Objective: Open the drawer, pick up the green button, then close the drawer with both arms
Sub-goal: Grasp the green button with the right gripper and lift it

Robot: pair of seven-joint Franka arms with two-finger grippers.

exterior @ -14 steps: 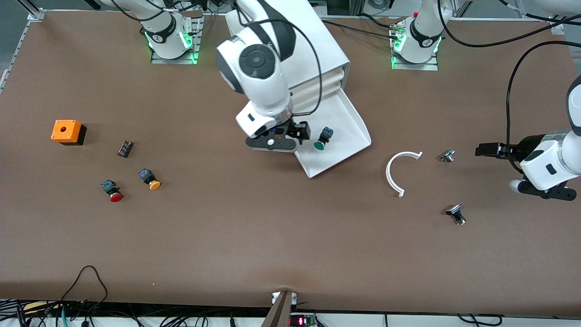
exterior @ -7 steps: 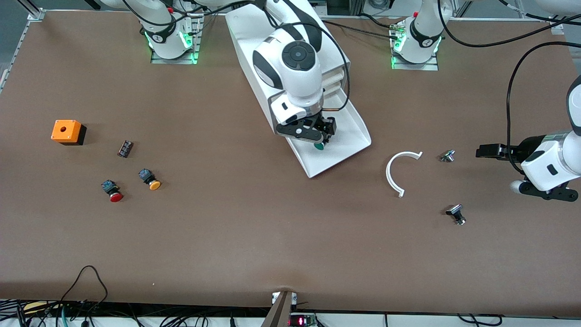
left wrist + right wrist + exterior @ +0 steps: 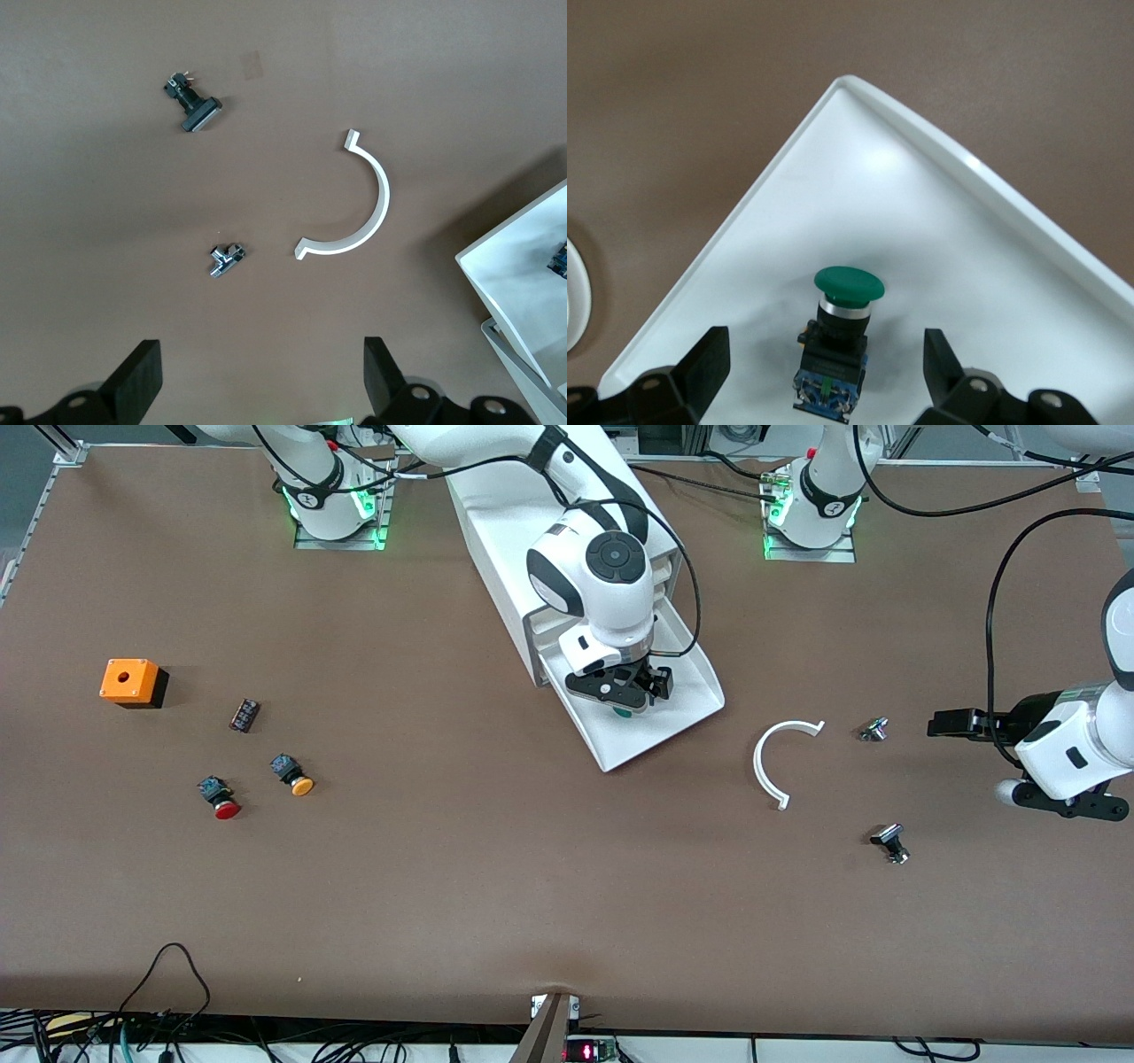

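The lowest drawer [image 3: 695, 691] of the white cabinet [image 3: 496, 540] stands pulled out toward the front camera. The green-capped button [image 3: 625, 710] lies on its side in the drawer, mostly hidden under the right hand. My right gripper [image 3: 631, 695] is open just above it. In the right wrist view the button [image 3: 837, 354] lies between the spread fingers of the right gripper [image 3: 826, 350], untouched, on the drawer floor [image 3: 939, 239]. My left gripper [image 3: 943, 719] waits open and empty over the table at the left arm's end; it also shows in the left wrist view [image 3: 261, 372].
A white arc piece [image 3: 780, 757] and two small metal parts [image 3: 873, 730] [image 3: 891, 843] lie between the drawer and the left gripper. An orange box [image 3: 131, 682], a small black part [image 3: 244, 715], a red-capped button [image 3: 221, 797] and an orange-yellow-capped button [image 3: 294, 775] lie toward the right arm's end.
My right gripper has moved from beside the drawer's edge to over the drawer and the green button, turning as it went. The left arm has not moved.
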